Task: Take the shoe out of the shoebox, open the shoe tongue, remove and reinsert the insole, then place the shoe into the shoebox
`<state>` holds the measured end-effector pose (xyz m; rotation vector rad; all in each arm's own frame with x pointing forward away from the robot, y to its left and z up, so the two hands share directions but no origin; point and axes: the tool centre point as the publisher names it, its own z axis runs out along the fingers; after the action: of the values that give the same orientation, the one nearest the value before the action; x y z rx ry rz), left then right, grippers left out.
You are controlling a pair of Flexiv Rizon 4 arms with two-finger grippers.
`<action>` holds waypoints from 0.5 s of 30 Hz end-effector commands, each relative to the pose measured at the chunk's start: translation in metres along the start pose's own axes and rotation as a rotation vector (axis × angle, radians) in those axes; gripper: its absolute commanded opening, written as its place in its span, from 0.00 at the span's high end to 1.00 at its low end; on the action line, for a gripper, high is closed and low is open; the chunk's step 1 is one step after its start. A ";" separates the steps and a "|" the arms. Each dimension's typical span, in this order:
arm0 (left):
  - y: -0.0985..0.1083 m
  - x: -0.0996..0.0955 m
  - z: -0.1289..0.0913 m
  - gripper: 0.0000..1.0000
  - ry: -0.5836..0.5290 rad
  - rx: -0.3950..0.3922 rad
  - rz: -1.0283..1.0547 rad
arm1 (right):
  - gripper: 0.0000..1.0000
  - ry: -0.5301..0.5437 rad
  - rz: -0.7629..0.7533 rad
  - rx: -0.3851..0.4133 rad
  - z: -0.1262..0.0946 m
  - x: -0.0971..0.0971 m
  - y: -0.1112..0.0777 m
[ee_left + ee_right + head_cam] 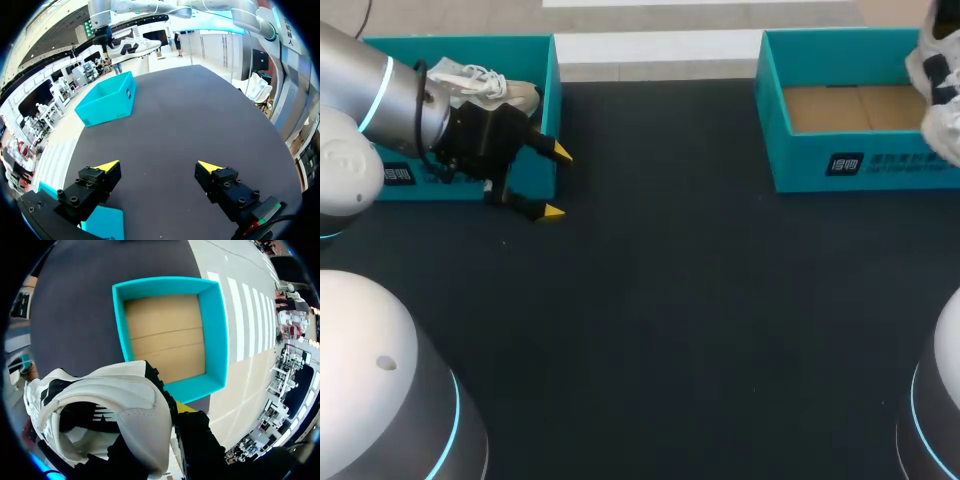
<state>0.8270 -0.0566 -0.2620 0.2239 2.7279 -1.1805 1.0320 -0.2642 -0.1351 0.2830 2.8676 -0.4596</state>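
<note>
Right gripper (172, 412) is clamping the shoe (125, 400) while you're holding it above the shoebox (215, 330) at the table's far right corner.

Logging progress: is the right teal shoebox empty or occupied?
Empty: right teal shoebox shows bare brown floor; white-and-black sneaker hangs above it.

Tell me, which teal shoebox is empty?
The right-hand teal cardboard shoebox: its brown floor is bare, while the left teal shoebox holds a white lace-up sneaker.
</note>
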 end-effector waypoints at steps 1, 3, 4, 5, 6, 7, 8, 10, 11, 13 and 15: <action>0.000 0.000 0.000 0.00 0.000 -0.002 0.001 | 1.00 0.029 -0.015 -0.005 0.019 -0.012 -0.020; 0.000 0.000 0.000 0.00 0.000 -0.002 0.001 | 1.00 0.041 -0.016 -0.009 0.027 -0.014 -0.027; 0.000 0.000 0.000 0.00 0.000 -0.002 0.001 | 1.00 0.053 -0.027 -0.017 0.031 -0.014 -0.030; 0.000 0.000 0.000 0.00 0.000 -0.002 0.001 | 1.00 0.056 -0.037 -0.006 0.035 -0.014 -0.032; 0.000 0.000 0.000 0.00 0.000 -0.002 0.001 | 1.00 0.072 -0.036 0.003 0.042 -0.015 -0.037; 0.000 0.000 0.000 0.00 0.000 -0.002 0.001 | 1.00 0.083 -0.031 0.000 0.049 -0.016 -0.040; 0.000 0.000 0.000 0.00 0.000 -0.002 0.001 | 1.00 0.085 -0.029 0.000 0.054 -0.016 -0.043; 0.000 0.000 0.000 0.00 0.000 -0.002 0.001 | 1.00 0.112 -0.007 0.011 0.063 -0.017 -0.047; 0.000 0.000 0.000 0.00 0.000 -0.002 0.001 | 1.00 0.102 0.002 0.013 0.065 -0.018 -0.048; 0.000 0.000 0.000 0.00 0.000 -0.002 0.001 | 1.00 0.095 0.056 0.010 0.066 -0.021 -0.052; 0.000 0.000 0.000 0.00 0.000 -0.002 0.001 | 1.00 0.080 0.121 0.014 0.065 -0.024 -0.055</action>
<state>0.8269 -0.0568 -0.2620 0.2246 2.7279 -1.1806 1.0493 -0.3383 -0.1771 0.4264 2.9123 -0.4564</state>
